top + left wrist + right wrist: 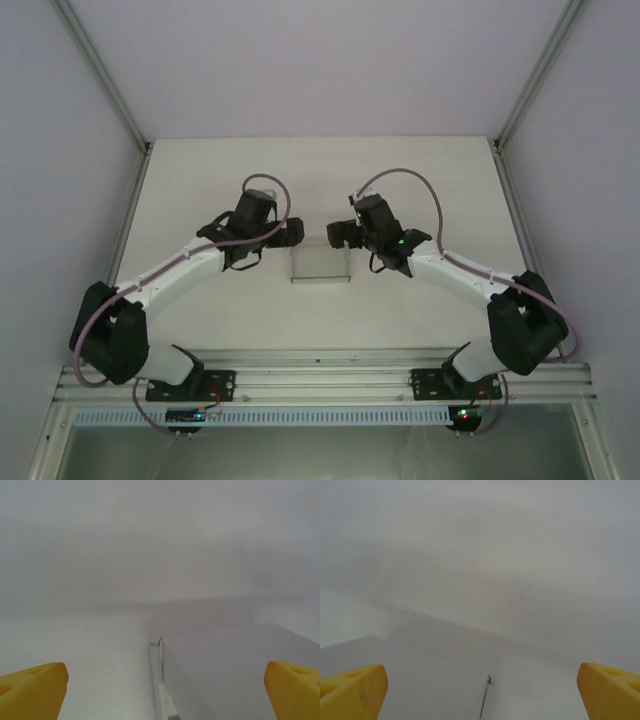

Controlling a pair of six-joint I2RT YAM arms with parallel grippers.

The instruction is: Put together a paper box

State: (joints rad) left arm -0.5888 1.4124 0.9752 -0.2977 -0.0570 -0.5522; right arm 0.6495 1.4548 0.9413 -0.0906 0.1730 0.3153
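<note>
- For the paper box (318,265): lies around the middle of the worktop (200,190), well apart from its left and right edges. Looks folded into a shallow tray with low white walls, though too pale to make out every flap.
- For its long axis: seems to run left to right, parallel to the near edge, so each short end faces one arm.
- For the left gripper (292,233): hangs at the box's far-left corner, spread wide and grasping nothing. From the left wrist, yellow fingertips (35,690) stand either side of a box wall and a corner seam just ahead. Cannot tell whether touching.
- For the right gripper (338,235): mirrors that at the far-right corner, released and empty. From the right wrist, fingertips stand either side of a wall edge.
- For nearness: about equal, with the box between the two arms and a little toward the near edge from both.
- For the coming move, probably: closing in on the far wall or pressing a flap down. Depends on staying square to that left-right axis.
</note>
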